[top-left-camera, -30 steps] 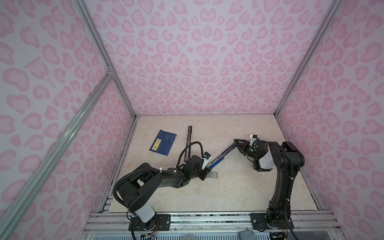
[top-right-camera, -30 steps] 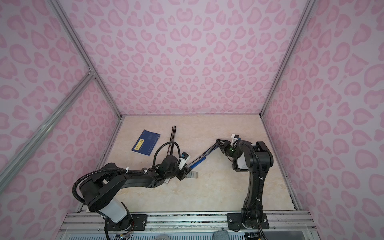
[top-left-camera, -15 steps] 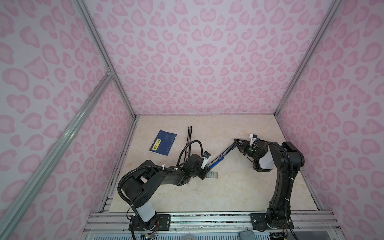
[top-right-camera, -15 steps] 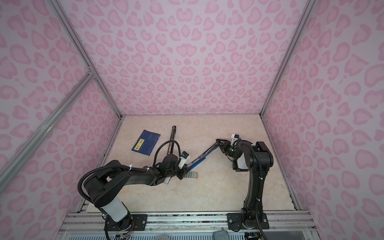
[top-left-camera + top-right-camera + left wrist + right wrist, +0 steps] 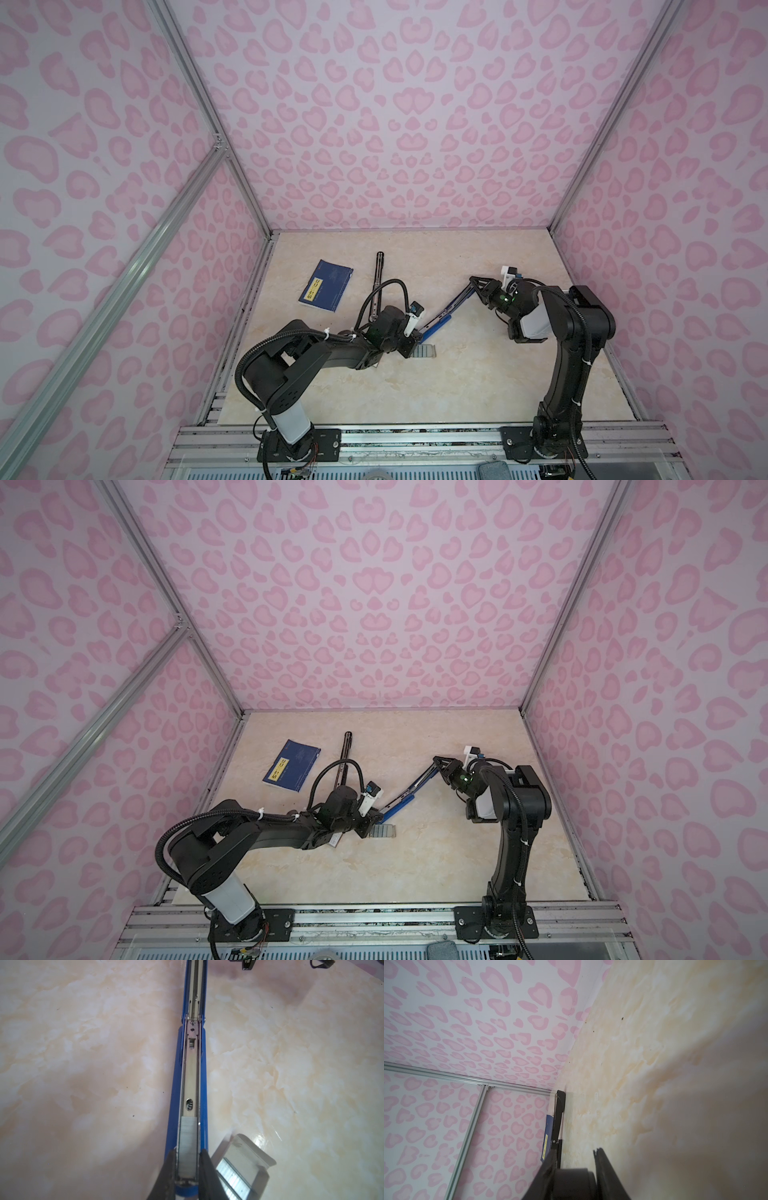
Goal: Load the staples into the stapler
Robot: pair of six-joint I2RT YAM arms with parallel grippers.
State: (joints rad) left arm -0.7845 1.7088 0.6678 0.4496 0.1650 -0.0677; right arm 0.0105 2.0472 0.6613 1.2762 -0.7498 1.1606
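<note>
Staples [image 5: 188, 1140] inside open stapler [image 5: 192, 1064]

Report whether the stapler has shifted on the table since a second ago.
No. In a top view the stapler keeps its spot and angle relative to the blue booklet.

Both top views look steeply down from high above the robot bases, far enough to take in the whole tabletop [image 5: 478, 374] and both arms. The left wrist camera looks close along the blue stapler [image 5: 192, 1076], past the left gripper [image 5: 188, 1151]. The right wrist camera, rolled sideways, skims low over the tabletop toward the blue booklet [image 5: 547, 1128], which both top views share.
</note>
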